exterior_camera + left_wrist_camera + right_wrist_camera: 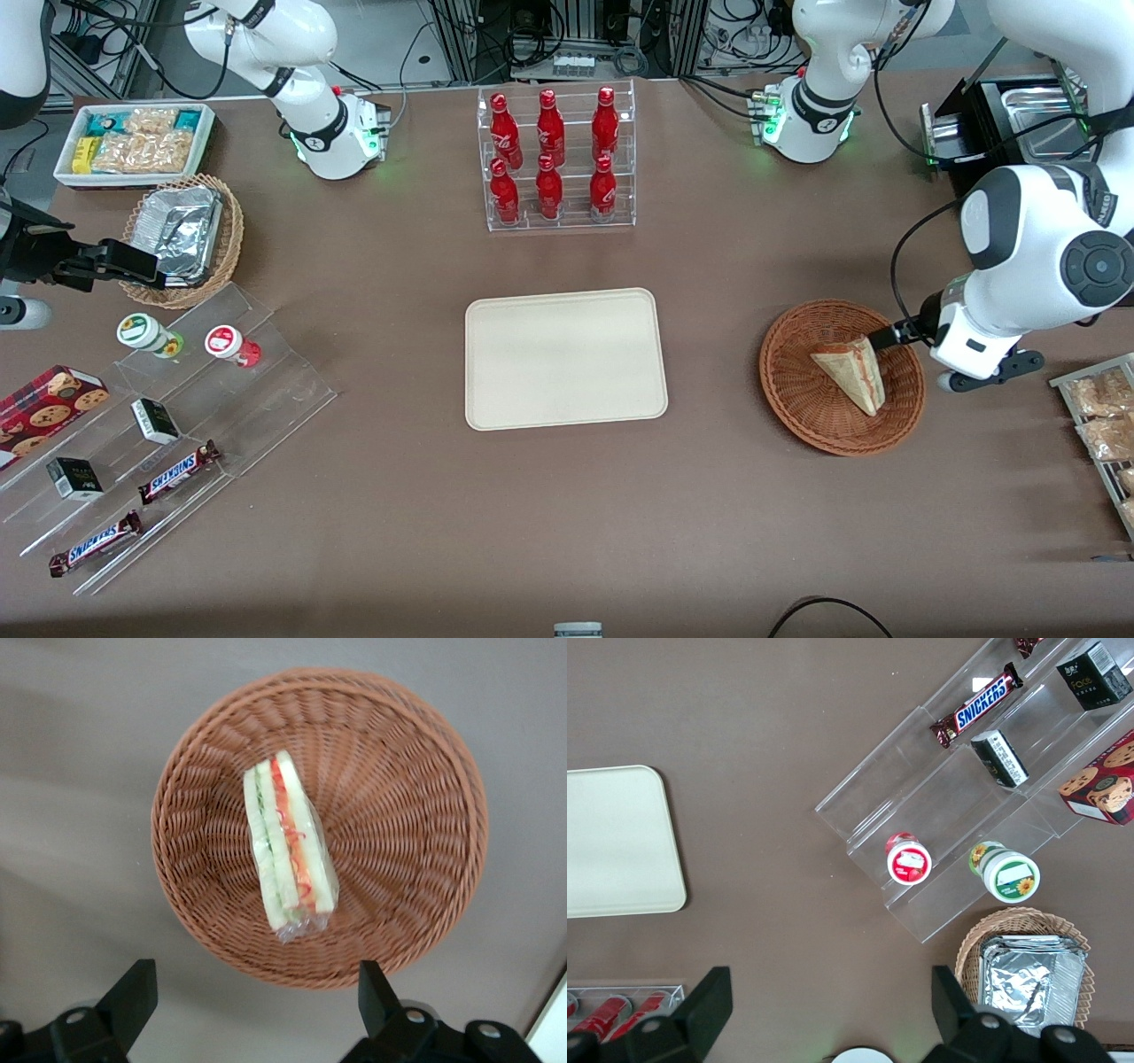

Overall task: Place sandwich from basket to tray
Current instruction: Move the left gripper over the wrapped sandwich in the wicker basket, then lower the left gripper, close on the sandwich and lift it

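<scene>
The sandwich, a plastic-wrapped wedge with red and green filling, lies in the reddish-brown wicker basket toward the working arm's end of the table. In the left wrist view the sandwich rests near the middle of the basket. My left gripper hovers over the basket's rim, at the side toward the working arm's end. It is open and empty, with the fingers spread wide and above the sandwich. The cream-beige tray lies flat mid-table, with nothing on it; its corner also shows in the right wrist view.
A clear rack of red bottles stands farther from the camera than the tray. A wire rack of packaged snacks sits beside the basket at the table's edge. A tan basket with a foil container and a stepped acrylic shelf are at the parked arm's end.
</scene>
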Motion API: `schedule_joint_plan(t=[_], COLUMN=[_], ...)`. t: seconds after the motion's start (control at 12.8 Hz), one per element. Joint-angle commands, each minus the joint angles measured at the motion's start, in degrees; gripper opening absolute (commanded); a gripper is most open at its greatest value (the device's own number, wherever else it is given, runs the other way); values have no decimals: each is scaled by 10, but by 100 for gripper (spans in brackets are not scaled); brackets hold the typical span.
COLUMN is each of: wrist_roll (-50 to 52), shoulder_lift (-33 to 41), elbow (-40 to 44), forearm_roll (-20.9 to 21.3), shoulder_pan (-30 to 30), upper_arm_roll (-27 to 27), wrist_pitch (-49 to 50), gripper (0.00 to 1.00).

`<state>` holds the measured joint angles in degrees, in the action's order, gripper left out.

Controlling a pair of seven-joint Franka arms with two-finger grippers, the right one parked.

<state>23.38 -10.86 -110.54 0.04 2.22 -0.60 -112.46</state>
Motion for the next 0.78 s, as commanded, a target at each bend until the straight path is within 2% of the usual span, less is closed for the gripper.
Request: schedule_joint_plan(t=[0.0, 0.23, 0.7], wrist_roll=[128, 203, 203], shoulder_lift=[-6, -6, -6], elbow=[-13, -52, -111], forearm_roll=[-3, -3, -2], shoulder_pan=[4, 8, 8], upper_arm_roll=[1, 3, 4], wrist_pitch=[-40, -100, -183], gripper=[100, 100, 100])
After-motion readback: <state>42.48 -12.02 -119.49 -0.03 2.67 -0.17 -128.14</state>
